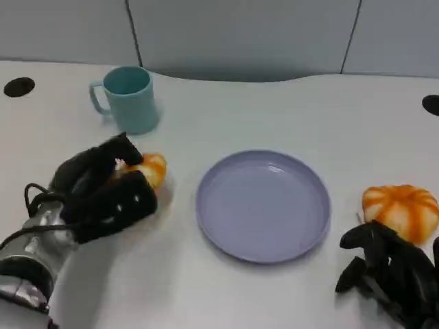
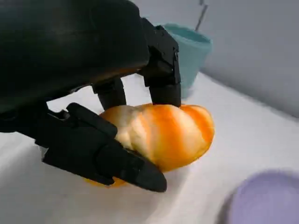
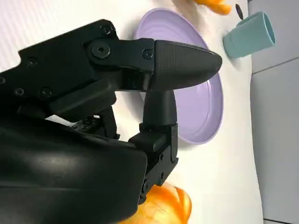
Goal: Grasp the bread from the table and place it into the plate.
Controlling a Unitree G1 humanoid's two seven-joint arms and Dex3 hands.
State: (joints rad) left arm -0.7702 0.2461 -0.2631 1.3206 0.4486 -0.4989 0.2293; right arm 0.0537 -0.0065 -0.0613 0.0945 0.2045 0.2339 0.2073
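Bread: an orange-and-cream striped roll (image 1: 150, 168) is just above the white table (image 1: 288, 116), to the left of the plate and in front of the mug; the left wrist view shows it (image 2: 163, 133) held in the left hand.
Left hand: the black hand (image 1: 103, 188) is wrapped around the roll, with fingers (image 2: 161, 77) over its top and a lower digit pressed along its near side, so the roll is clasped between them; in the left wrist view the hand (image 2: 93, 93) encloses the near half of the roll while the far half sticks out.
Plate: a shallow lavender plate (image 1: 263, 205) sits at the middle of the table with nothing on it; its rim shows in the left wrist view (image 2: 266, 200), and in the right wrist view (image 3: 201, 102).
Right hand: the black hand (image 1: 391, 271) rests low at the table's right, fingers apart and holding nothing; in the right wrist view (image 3: 117, 121) its fingers stand separated.
Second bread: another orange striped roll (image 1: 401, 209) lies right of the plate, just beyond the right hand, partly seen in the right wrist view (image 3: 168, 207).
Mug: a teal mug (image 1: 127, 98) stands upright behind the left hand, handle to the left.
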